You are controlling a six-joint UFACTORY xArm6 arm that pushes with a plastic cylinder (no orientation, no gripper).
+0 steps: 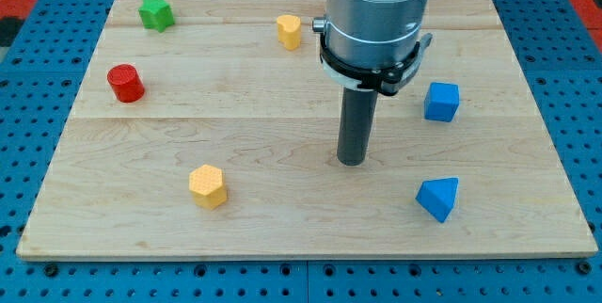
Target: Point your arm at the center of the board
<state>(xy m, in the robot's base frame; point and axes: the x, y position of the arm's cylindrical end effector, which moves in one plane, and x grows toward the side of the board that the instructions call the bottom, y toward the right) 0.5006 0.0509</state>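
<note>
The wooden board [282, 124] lies flat and fills most of the view. My tip [352, 161] rests on it slightly right of and below the board's middle, touching no block. A blue cube [441, 102] sits to the tip's right, and a blue triangular block [438, 198] sits to its lower right. A yellow hexagonal block [208, 186] lies to the tip's lower left. A yellow block [289, 31] lies near the view's top, left of the arm body.
A green star-shaped block [155, 12] sits at the board's top left. A red cylinder [125, 84] stands near the left edge. The arm's wide grey body [376, 21] hides part of the board's top. A blue pegboard [38, 152] surrounds the board.
</note>
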